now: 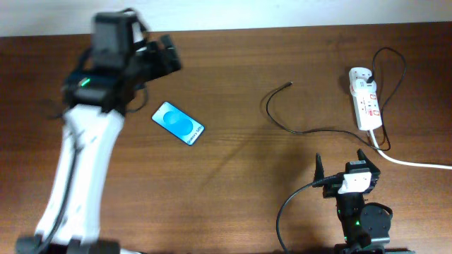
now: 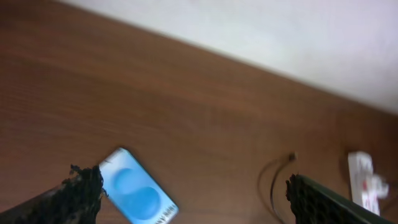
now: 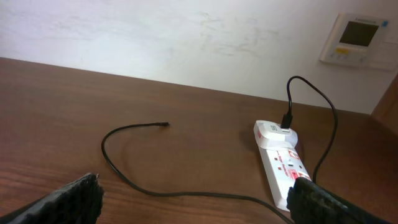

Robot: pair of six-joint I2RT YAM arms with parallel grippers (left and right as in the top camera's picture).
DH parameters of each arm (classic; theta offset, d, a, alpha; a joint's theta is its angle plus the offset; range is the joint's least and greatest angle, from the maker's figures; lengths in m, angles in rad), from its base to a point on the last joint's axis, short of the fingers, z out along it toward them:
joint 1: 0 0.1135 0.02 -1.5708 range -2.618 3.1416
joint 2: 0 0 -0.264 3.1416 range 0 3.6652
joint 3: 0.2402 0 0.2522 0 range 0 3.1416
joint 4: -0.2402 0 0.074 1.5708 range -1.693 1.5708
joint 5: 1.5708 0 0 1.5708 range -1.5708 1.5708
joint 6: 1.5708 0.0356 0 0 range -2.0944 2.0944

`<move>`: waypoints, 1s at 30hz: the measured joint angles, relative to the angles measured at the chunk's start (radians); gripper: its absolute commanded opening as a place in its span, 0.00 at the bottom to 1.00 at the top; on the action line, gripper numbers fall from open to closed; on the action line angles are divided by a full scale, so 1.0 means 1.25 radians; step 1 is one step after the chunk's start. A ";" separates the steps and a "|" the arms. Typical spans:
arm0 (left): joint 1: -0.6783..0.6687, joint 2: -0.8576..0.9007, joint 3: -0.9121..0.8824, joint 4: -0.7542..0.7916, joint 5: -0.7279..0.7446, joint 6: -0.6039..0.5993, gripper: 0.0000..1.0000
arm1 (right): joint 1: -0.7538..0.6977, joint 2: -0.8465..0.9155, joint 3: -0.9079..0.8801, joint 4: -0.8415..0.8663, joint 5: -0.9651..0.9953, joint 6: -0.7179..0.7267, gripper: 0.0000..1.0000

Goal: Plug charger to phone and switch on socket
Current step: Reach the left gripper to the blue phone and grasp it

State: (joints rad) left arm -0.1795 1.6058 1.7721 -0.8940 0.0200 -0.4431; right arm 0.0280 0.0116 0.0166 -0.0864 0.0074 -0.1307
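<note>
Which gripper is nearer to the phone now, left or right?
Left. The left gripper hangs just beyond the phone, toward the far edge of the table. The right gripper sits well to the phone's right, by the near edge.

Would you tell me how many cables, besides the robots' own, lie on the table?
2. The thin black charger cable loops from the power strip toward mid-table; the thick white cord runs from it off the overhead view's right edge.
</note>
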 measured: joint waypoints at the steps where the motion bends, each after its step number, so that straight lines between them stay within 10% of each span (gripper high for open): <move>1: -0.023 0.056 0.008 -0.020 0.024 -0.002 0.99 | 0.000 0.000 0.000 0.000 0.000 -0.001 0.98; 4: -0.049 0.192 0.008 -0.074 0.062 -0.010 0.99 | 0.000 0.000 0.000 0.000 0.000 -0.001 0.99; 9: -0.023 0.326 0.014 -0.197 0.028 -0.428 0.99 | 0.000 0.000 0.000 0.000 0.000 0.000 0.99; 13: -0.014 0.420 0.014 -0.194 0.015 -0.538 0.99 | 0.000 0.000 0.000 0.000 0.000 -0.001 0.99; 30: -0.011 0.542 0.014 -0.185 -0.029 -0.562 0.99 | 0.000 0.000 0.000 0.000 0.000 -0.001 0.99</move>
State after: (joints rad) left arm -0.1928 2.2833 1.7901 -1.1248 -0.0158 -1.1461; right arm 0.0280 0.0120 0.0166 -0.0868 0.0074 -0.1314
